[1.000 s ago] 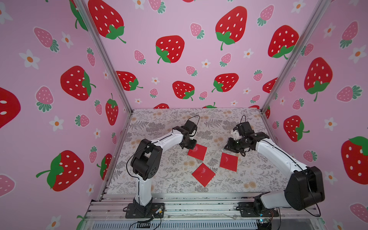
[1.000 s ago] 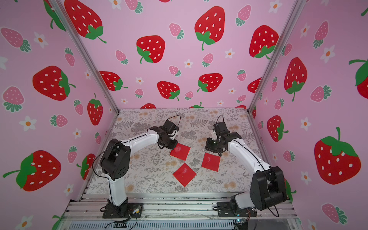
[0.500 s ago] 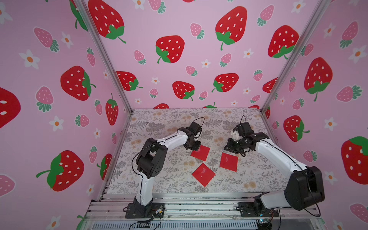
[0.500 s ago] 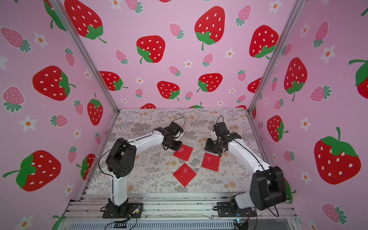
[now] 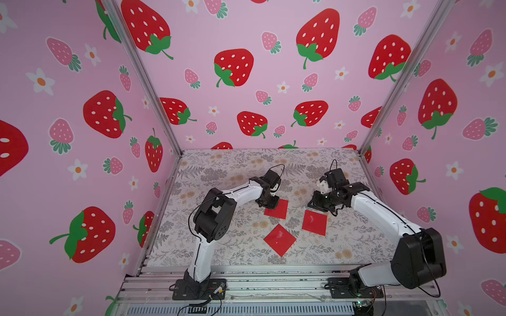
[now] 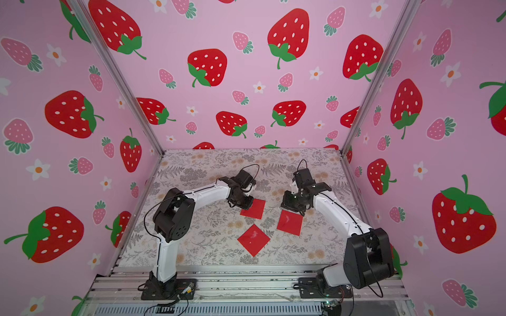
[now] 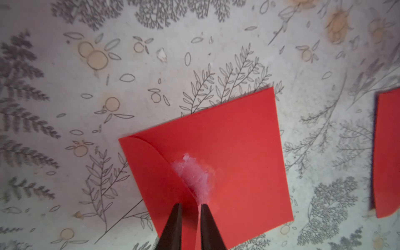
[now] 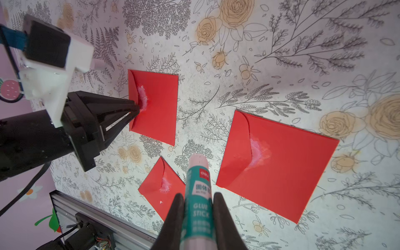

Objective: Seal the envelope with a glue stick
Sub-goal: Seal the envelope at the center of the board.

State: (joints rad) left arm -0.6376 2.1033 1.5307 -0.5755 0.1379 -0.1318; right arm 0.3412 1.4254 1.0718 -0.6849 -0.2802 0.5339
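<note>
Three red envelopes lie on the floral table. The back-left envelope [image 5: 277, 210] [image 7: 233, 151] has its rounded flap half raised, with a white glue smear [image 7: 195, 175] beside the flap edge. My left gripper [image 7: 190, 205] [image 5: 269, 203] is low over it, its jaws a little apart with the flap edge standing between them. My right gripper [image 8: 198, 195] [image 5: 316, 203] hovers at the back corner of the right envelope [image 5: 315, 223] [image 8: 281, 168], shut on the glue stick [image 8: 198, 184], a white tube with a teal label pointing down at the table.
The front envelope [image 5: 279, 240] [image 8: 160, 194] lies nearer the rail, also glue-smeared, as is the right one. Pink strawberry walls close in both sides and the back. An aluminium rail [image 5: 273, 284] runs along the table's front edge.
My left arm has reached further right and the back-left envelope has slid slightly right with it. The left jaws have parted a little. The right arm has not moved.
</note>
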